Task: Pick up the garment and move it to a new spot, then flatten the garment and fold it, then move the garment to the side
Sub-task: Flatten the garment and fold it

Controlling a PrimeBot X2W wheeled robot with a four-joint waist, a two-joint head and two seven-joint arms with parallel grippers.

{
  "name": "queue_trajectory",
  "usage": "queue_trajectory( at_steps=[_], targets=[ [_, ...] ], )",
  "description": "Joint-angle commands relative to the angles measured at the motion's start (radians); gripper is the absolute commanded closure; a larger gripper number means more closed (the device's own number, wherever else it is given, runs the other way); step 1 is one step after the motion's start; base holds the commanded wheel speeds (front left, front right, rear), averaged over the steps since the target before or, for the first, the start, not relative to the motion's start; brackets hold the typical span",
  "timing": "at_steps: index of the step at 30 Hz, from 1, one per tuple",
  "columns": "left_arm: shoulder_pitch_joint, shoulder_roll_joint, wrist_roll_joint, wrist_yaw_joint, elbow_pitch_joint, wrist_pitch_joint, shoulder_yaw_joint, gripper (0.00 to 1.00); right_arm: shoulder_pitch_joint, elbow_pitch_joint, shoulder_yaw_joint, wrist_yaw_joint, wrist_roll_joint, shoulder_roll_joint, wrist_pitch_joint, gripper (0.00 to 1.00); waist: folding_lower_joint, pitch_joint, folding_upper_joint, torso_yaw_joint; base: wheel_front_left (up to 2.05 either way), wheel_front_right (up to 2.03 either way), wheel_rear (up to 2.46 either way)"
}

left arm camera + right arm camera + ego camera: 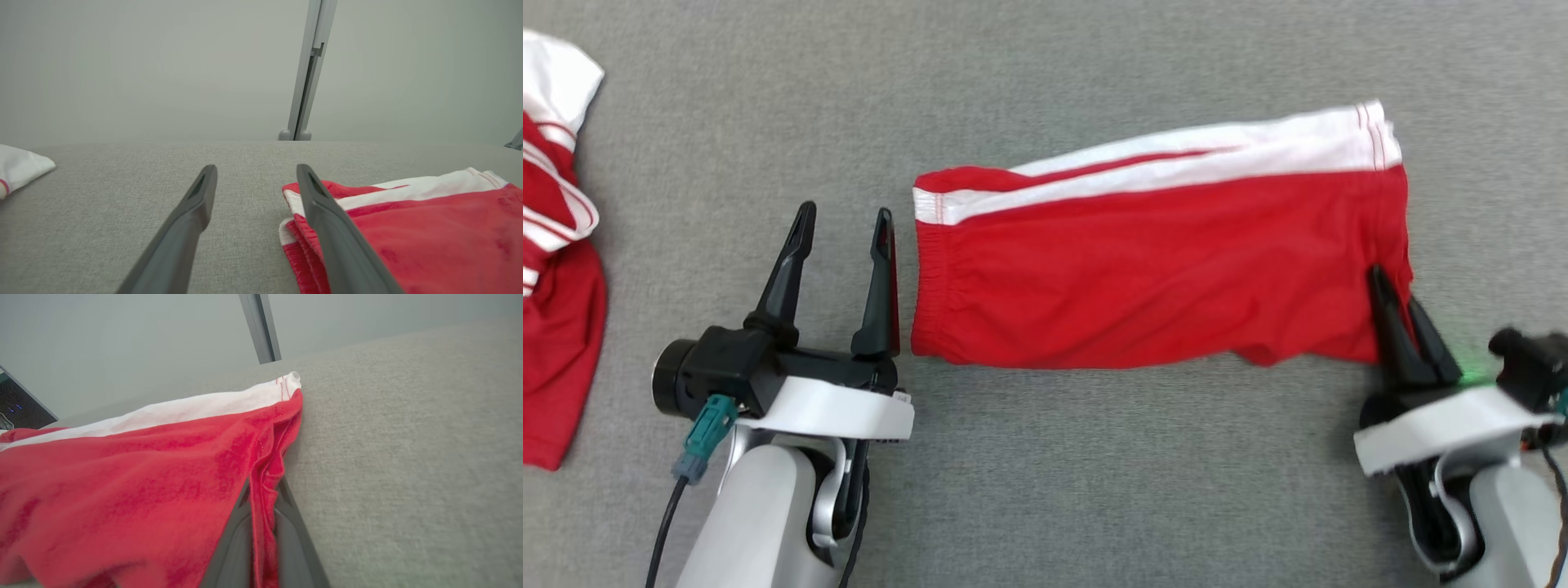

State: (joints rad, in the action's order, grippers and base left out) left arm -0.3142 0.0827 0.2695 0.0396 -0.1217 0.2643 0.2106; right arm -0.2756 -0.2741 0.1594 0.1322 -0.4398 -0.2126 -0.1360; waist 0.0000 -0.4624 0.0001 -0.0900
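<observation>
A bunched red-and-white garment (556,269) lies well left of the red shorts (1143,269), which are spread on the grey table (1045,490). The left gripper (845,214) stands with its fingers wide apart just beside the shorts' waistband end. The right gripper (1392,286) is clamped on the hem at the shorts' right end.

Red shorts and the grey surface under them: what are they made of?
The shorts look like soft matte knit, maybe polyester or cotton jersey: gathered elastic waistband, limp folds. The surface looks like matte grey woven cloth: fine heathered weave shows.
</observation>
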Motion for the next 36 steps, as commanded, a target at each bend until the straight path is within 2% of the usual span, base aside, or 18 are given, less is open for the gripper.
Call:
queue_trajectory(
  at_steps=[1,7,16,21,24,28,36],
  targets=[
    [0.014,0.009,-0.005,0.003,0.001,0.000,-0.006,0.00,0.072,-0.033,-0.010,-0.003,-0.014,0.012,0.003,1.00,0.0000,0.036,-0.0001,0.038,0.00,0.00,0.00],
    [0.045,0.026,0.006,0.013,0.014,-0.023,-0.012,0.00,0.118,-0.035,-0.062,-0.003,-0.008,0.027,-0.008,1.00,0.0000,0.062,-0.0001,0.062,0.00,0.00,0.00],
    [0.060,0.033,0.015,0.022,0.034,-0.041,-0.008,0.00,0.110,-0.053,-0.083,-0.003,-0.014,0.025,-0.015,1.00,0.0000,0.071,-0.0001,0.066,0.00,0.00,0.00],
    [0.063,0.034,0.021,0.024,0.039,-0.043,-0.005,0.00,0.054,0.023,-0.049,-0.001,0.026,0.039,-0.007,1.00,0.0000,0.075,-0.0001,0.066,0.00,0.00,0.00],
    [0.056,0.031,0.023,0.025,0.039,-0.043,-0.001,0.00,0.005,0.103,0.016,-0.001,0.065,0.056,0.031,1.00,0.0000,0.080,-0.0001,0.059,0.00,0.00,0.00],
    [0.049,0.024,0.031,0.026,0.032,-0.038,0.007,0.00,-0.079,0.179,0.174,-0.001,0.083,0.083,0.092,1.00,0.0000,0.091,-0.0001,0.040,0.00,0.00,0.00],
    [0.042,0.012,0.040,0.023,0.012,-0.025,0.022,0.00,-0.145,0.125,0.441,-0.001,0.000,0.122,0.161,1.00,0.0000,0.097,-0.0001,-0.017,0.00,0.00,0.00]
  ],
)
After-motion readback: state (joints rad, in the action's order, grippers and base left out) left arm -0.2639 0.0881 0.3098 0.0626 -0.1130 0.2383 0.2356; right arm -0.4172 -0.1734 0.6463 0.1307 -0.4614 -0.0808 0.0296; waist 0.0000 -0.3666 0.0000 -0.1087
